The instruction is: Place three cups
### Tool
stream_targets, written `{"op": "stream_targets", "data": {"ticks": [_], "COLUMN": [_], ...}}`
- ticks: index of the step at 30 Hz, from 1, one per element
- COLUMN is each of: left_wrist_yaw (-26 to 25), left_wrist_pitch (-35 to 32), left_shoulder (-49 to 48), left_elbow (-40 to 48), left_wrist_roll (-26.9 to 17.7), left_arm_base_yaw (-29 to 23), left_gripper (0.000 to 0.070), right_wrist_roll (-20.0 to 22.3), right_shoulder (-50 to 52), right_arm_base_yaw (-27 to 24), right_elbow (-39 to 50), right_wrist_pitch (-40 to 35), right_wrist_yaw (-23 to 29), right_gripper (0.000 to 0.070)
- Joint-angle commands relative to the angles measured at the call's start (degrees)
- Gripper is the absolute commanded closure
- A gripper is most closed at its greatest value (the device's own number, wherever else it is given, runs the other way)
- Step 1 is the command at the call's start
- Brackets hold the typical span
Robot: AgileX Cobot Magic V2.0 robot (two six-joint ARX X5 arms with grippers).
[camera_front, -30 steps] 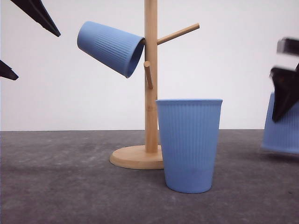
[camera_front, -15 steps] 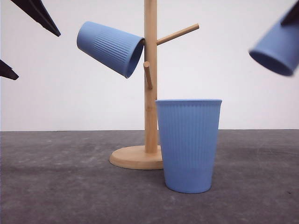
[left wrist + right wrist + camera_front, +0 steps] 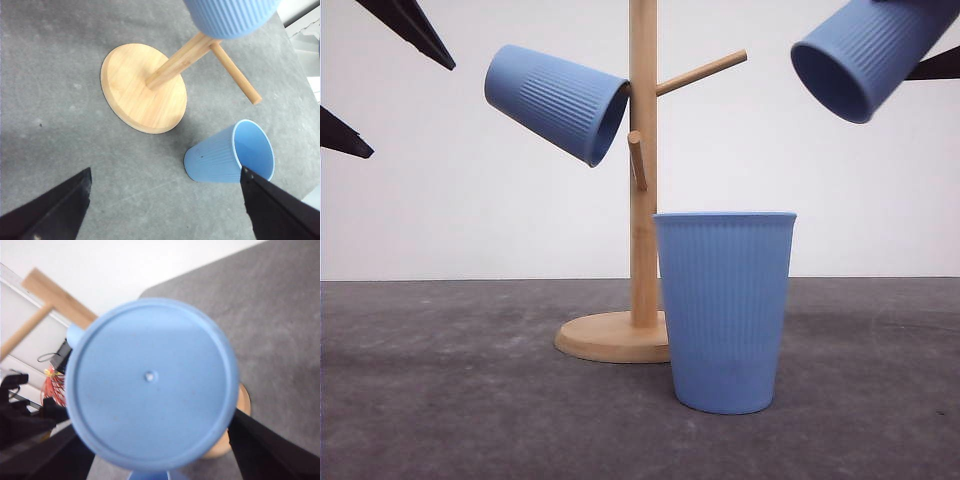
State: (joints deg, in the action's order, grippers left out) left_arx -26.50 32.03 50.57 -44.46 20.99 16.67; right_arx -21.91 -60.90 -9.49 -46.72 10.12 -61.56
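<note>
- Front view: wooden cup tree (image 3: 643,180) stands upright on the dark grey counter (image 3: 440,400), round base flat on it; this is the landmark.
- Hung cup (image 3: 558,102) sits on a peg on the tree's left side, mouth against the post, tilted w/ base pointing up and away from the post.
- Standing cup (image 3: 725,310) is upright on the counter, mouth up, just right of the tree's base and nearer the camera, overlapping the base edge in this view.
- Carried cup (image 3: 868,50) is in the air to the right of the tree, above the standing cup's level, tilted w/ its open mouth facing down toward the tree's upper right peg (image 3: 700,72); apart from the peg.
- Right gripper: a dark finger (image 3: 935,66) shows beside the carried cup at the frame edge.
- Left gripper (image 3: 380,85): two dark fingers wide apart, left of the hung cup, nothing btwn them.
- Left wrist view: tree base (image 3: 144,87) seen from above, post leaning across the frame, hung cup (image 3: 230,16) at the upper edge, a peg (image 3: 235,73) sticking out below it. Standing cup (image 3: 231,155) beside the base, mouth open. Left gripper (image 3: 165,210) spread wide, empty, over bare counter near the base.
- Right wrist view: flat base of the carried cup (image 3: 151,382) faces the camera; right gripper fingers (image 3: 270,450) sit on either side, clamped on the cup. Part of the tree's peg (image 3: 25,330) visible behind.
</note>
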Motion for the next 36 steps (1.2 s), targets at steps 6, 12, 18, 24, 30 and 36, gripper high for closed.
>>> {"op": "stream_targets", "data": {"ticks": [6,12,18,24,30,36], "left_wrist_yaw": [0.0,0.0,0.0,0.0,0.0,0.0], "left_wrist_pitch": [-0.3,-0.4,-0.4,-0.4,-0.4,-0.4], "left_shoulder": [0.2,0.2,0.2,0.2,0.2,0.2], "left_elbow": [-0.5,-0.5,-0.5,-0.5,-0.5,-0.5], "left_wrist_roll": [-0.4,-0.4,-0.3,0.4,0.7,1.0], "left_arm_base_yaw": [0.2,0.2,0.2,0.2,0.2,0.2], "left_gripper": [0.0146,0.0146,0.0146,0.0146,0.0146,0.0146], "right_wrist_roll": [-9.4,-12.2,-12.2,-12.1,-10.3,-8.5], "right_shoulder": [-5.9,-9.5,-13.0,-16.0,-18.7,-20.8], "right_arm_base_yaw": [2.0,4.2,6.4,9.2,12.0,12.9], "right_elbow": [-0.4,-0.4,-0.4,-0.4,-0.4,-0.4], "right_wrist_pitch": [-15.5,-24.5,-29.8,-36.0,-37.6,-38.3], "right_wrist_yaw": [-0.4,-0.7,-2.0,-3.5,-3.6,-3.3], "right_gripper": [0.0246,0.0246,0.0246,0.0246,0.0246,0.0246]}}
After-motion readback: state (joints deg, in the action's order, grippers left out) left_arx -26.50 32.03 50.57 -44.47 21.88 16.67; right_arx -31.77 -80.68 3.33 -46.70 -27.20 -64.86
